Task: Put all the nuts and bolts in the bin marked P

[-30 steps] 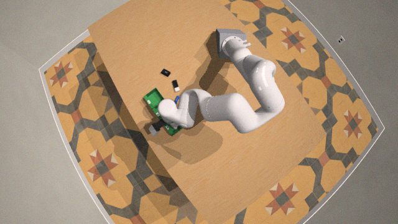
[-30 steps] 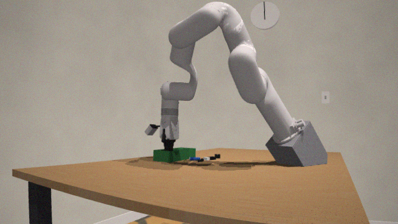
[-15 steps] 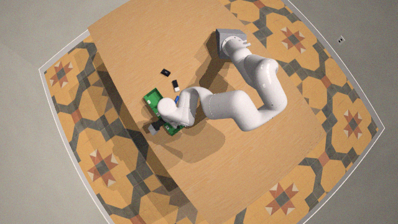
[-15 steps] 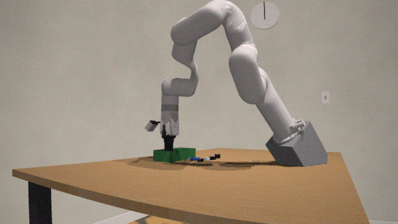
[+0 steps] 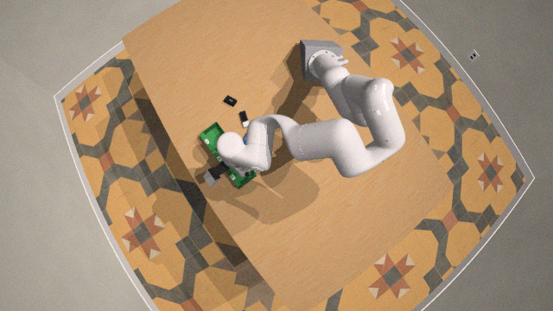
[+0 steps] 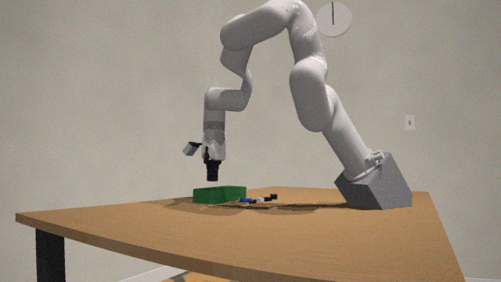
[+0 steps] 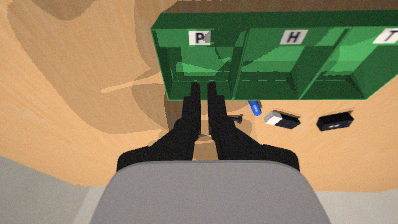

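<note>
Three compartments, labelled P, H and T, make up the green bin (image 7: 280, 20) that stands on the desk (image 6: 274, 239). The gripper (image 7: 204, 90) hangs above the bin, over the near edge of the P compartment, and in the exterior view it is clear of the bin's top. Its black fingers stand almost together with only a thin slit between them, and nothing shows in that slit; they hold nothing. The P compartment (image 7: 200, 65) shows its green floor, and whether anything small lies in it cannot be told.

Just beside the bin's near wall, below the wall between P and H, lies a small blue piece (image 7: 255, 107). Next to it, farther from the bin, is a small dark piece (image 7: 235, 119), partly hidden by a finger. Below the H compartment lies a black-and-white block (image 7: 281, 119), and farther along, below T, a black block (image 7: 335, 121). All four rest on the desk outside the bin. Which of them are nuts or bolts is too small to tell.
</note>
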